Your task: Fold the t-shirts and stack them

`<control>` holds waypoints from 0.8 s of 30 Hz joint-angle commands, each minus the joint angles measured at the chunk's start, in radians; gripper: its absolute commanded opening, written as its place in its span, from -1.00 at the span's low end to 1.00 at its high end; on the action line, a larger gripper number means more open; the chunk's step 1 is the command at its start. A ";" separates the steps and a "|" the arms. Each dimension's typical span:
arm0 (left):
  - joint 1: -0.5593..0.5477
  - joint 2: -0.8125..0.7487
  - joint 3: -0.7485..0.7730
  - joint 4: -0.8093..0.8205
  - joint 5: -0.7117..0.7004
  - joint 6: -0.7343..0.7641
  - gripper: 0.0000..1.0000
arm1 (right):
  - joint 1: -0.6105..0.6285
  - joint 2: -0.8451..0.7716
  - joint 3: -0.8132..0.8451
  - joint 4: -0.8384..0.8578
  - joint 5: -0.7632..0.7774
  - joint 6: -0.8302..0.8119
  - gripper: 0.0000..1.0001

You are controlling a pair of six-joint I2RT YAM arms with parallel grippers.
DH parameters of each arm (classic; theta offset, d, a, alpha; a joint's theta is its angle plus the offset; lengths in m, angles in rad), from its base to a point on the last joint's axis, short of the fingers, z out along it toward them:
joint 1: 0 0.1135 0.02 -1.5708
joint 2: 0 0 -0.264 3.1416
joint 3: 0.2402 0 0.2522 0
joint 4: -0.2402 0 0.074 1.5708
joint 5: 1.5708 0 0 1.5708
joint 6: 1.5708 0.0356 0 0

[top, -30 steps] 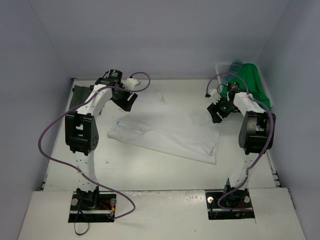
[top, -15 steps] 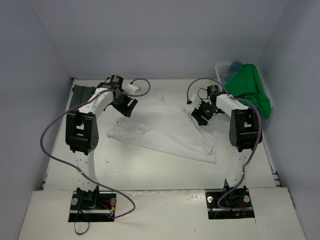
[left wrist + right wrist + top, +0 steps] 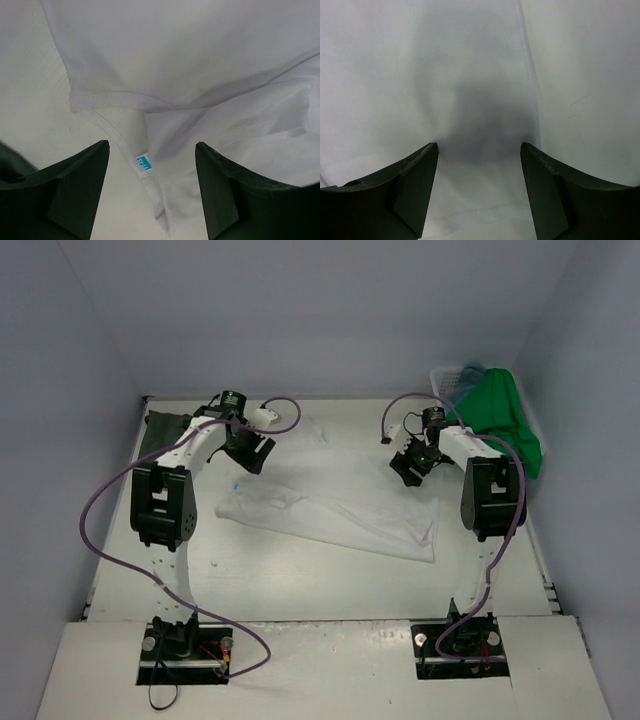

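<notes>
- Currently lining up a fold on the white cloth t-shirt [image 3: 340, 510], spread out mid-table.
- Hovering with left gripper [image 3: 250, 456], right gripper [image 3: 415, 468] down on the shirt, both splayed, grasping nothing.
- Likely next: lowering, pinching its far edge.

Room: near strip open, far corners blocked.
Bare table [image 3: 300, 580] in front of white t-shirt [image 3: 340, 510] lies free; basket [image 3: 443, 378] draped with bright green t-shirt [image 3: 505, 425] fills far right, dark t-shirt [image 3: 158, 430] far left.
</notes>
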 commanded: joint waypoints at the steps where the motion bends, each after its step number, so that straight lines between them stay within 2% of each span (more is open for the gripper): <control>1: -0.004 -0.075 0.049 0.015 -0.006 0.013 0.28 | -0.022 0.005 0.033 -0.002 0.041 -0.026 0.28; 19: -0.005 -0.049 0.054 0.024 0.005 0.002 0.28 | -0.051 0.013 0.124 -0.013 0.012 -0.033 0.29; 24: -0.011 -0.027 0.025 0.061 0.034 -0.029 0.26 | -0.045 0.031 0.089 -0.010 -0.010 -0.032 0.22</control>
